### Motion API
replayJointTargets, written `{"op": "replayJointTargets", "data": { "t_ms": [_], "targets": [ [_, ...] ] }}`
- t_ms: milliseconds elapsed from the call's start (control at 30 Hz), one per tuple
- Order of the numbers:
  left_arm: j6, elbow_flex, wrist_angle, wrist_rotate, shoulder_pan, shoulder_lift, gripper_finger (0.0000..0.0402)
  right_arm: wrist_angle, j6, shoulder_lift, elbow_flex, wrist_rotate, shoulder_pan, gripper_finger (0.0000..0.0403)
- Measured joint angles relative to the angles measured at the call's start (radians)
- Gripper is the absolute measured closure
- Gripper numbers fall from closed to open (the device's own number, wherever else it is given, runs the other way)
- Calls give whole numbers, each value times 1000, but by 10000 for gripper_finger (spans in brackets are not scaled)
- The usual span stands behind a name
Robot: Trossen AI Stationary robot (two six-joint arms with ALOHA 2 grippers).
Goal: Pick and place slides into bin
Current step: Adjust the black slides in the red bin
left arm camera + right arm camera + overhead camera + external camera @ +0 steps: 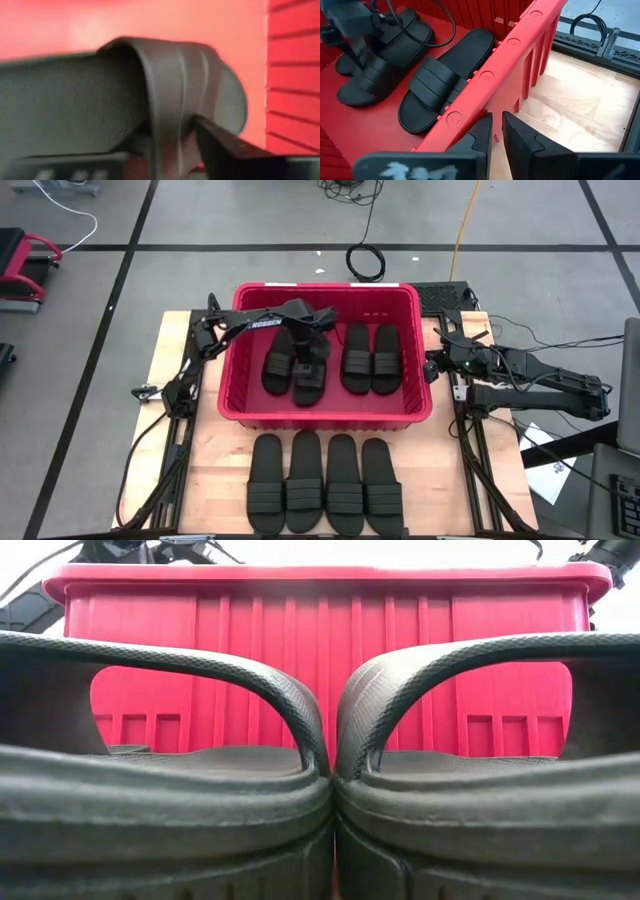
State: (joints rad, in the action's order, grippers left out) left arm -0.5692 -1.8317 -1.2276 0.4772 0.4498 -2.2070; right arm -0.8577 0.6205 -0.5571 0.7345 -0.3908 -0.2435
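Note:
A red bin [325, 416] stands mid-table with several black slides lying in it. One slide [277, 365] is at its left and a pair [371, 360] at its right. My left gripper [312, 360] reaches down into the bin, closing on a further slide [310, 385] beside the leftmost one. Several more slides [325, 485] lie side by side, soles down, on the table in front of the bin. Two of them [160, 790] fill the low view. My right gripper [497, 132] waits shut beside the bin's right wall [520, 60]. My left gripper is closing its two fingers about the slide's wide ribbed strap [170, 100], not yet pinching it, one finger [225, 150] outside the strap and the other under it. The fingers slant down from above. The slide lies about level, low in the bin; whether its sole rests on the floor I cannot tell.
The bin's tall ribbed walls [320, 630] close in the working space. Bare wooden tabletop [570, 105] shows right of the bin. Cables and the arms' frames [170, 395] run along both table sides.

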Motion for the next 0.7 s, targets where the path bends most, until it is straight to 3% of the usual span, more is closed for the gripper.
{"op": "replayJointTargets", "data": {
  "t_ms": [67,133,267,700],
  "targets": [
    [-13,-42,3,-1,-4,0,351,0,-3,0,0,0,0,364],
    [-24,-86,4,0,-4,0,386,0,-4,0,0,0,0,364],
    [-51,-160,20,-37,-1,-6,396,1,-5,0,0,0,0,364],
    [-85,-170,23,-7,-20,-40,400,1,-15,0,0,7,0,364]
  ]
}}
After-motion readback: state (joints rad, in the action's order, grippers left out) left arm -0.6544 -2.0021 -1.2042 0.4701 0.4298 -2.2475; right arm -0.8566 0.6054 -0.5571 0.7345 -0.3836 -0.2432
